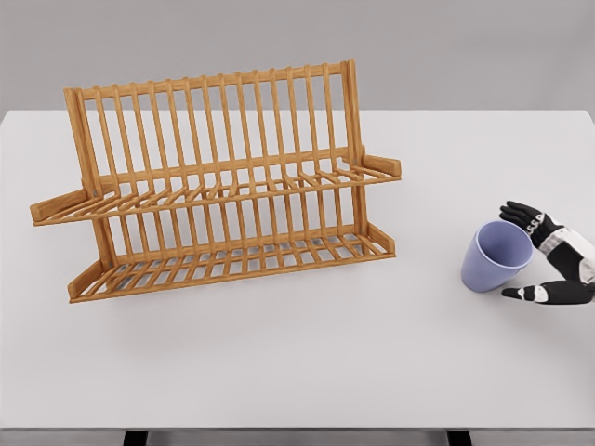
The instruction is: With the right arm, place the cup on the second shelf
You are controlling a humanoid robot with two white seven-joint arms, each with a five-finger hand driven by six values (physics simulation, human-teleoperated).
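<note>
Head view here, looking down at a white bench (279, 372); there's a wooden dish rack (218, 181) on the left half with two slatted shelves, both bare; the lilac cup (495, 255) is way over on the right, well apart from the rack, tilted with its mouth facing up and right; the right hand (550, 258) comes in from the right edge, its dark fingers (521, 216) spread around the cup's rim, thumb low beside it; can't tell if they're actually gripping.
</note>
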